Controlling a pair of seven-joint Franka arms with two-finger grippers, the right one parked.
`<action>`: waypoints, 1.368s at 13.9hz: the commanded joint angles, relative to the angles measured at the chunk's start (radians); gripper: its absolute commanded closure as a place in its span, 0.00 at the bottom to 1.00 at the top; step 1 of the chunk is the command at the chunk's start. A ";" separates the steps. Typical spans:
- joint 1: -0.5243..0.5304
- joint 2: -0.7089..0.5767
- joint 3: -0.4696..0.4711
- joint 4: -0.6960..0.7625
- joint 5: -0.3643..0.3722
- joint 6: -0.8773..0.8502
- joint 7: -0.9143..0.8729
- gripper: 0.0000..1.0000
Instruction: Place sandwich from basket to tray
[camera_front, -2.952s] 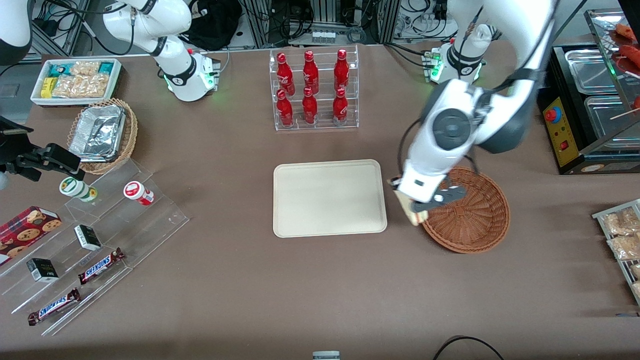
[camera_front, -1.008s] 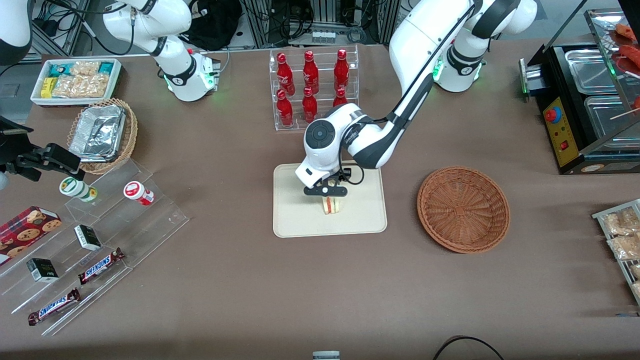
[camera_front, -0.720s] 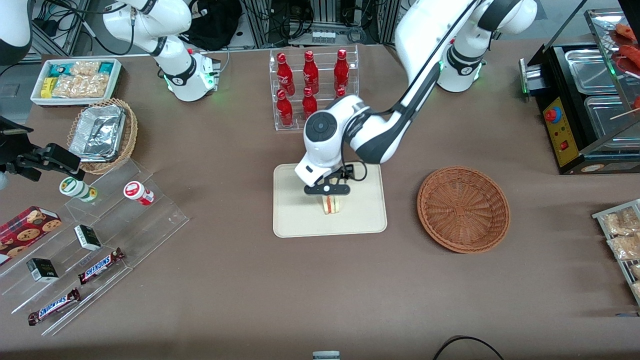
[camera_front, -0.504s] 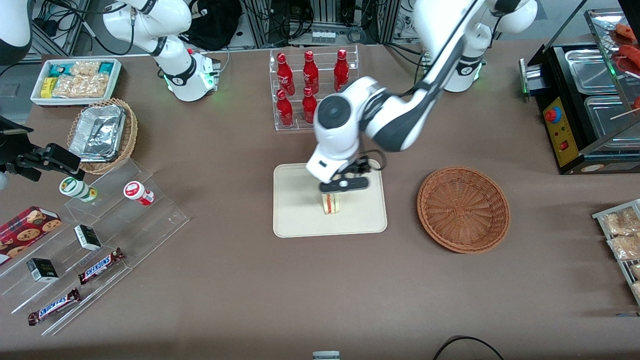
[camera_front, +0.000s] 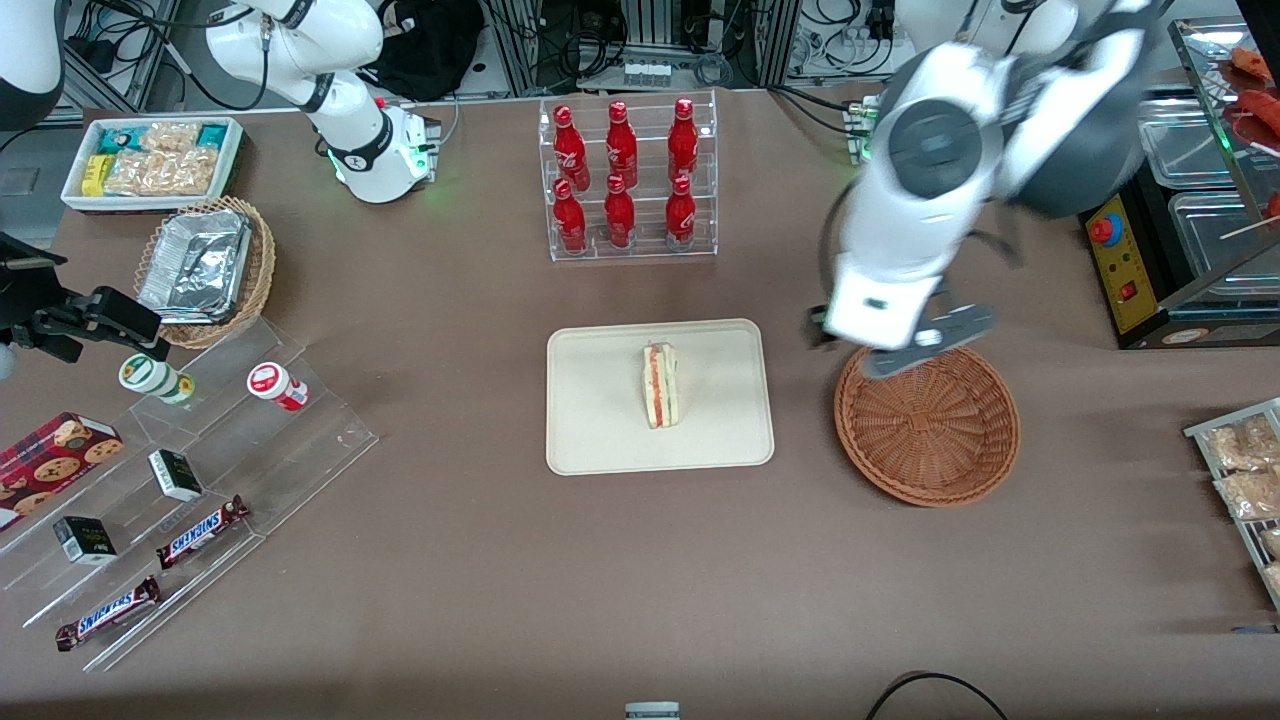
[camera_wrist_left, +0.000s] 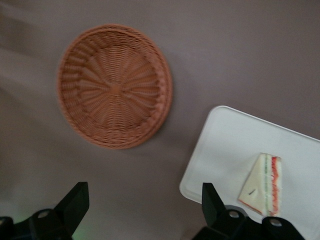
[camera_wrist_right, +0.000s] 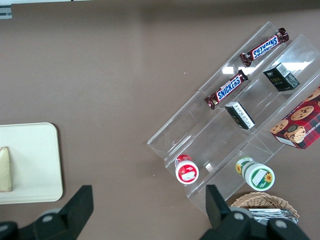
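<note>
Front view: the sandwich (camera_front: 660, 385) stands on its edge near the middle of the tray (camera_front: 590, 440), at the centre of the frame, its red filling stripe facing up; it rests free, with nothing touching it, so the placing looks done; the basket (camera_front: 930, 430), right of centre, lies bare, which fits its load having gone to the tray; the gripper (camera_front: 915, 340) hangs high above the basket's upper rim, well apart from the sandwich, and its blurred fingers cover part of that rim; how far they are spread cannot be made out here.

Left wrist view: the basket (camera_wrist_left: 115, 86) shows whole and bare; the tray (camera_wrist_left: 220, 150) is cut off by the frame edge, and the sandwich (camera_wrist_left: 264, 182) lies on it; the two dark fingertips (camera_wrist_left: 75, 202) stand wide apart with nothing between them, so the gripper (camera_wrist_left: 145, 207) is spread and carries nothing; only the finger ends show.

Right wrist view: at the left edge a corner of the tray (camera_wrist_right: 40, 160) appears with a sliver of the sandwich (camera_wrist_right: 5, 170), the rest cut off; the basket is out of sight here.
</note>
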 joint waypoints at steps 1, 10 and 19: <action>0.095 -0.091 -0.011 -0.080 -0.001 -0.026 0.135 0.00; 0.378 -0.344 -0.010 -0.276 -0.074 -0.102 0.714 0.00; 0.412 -0.202 -0.027 -0.036 -0.095 -0.200 0.811 0.00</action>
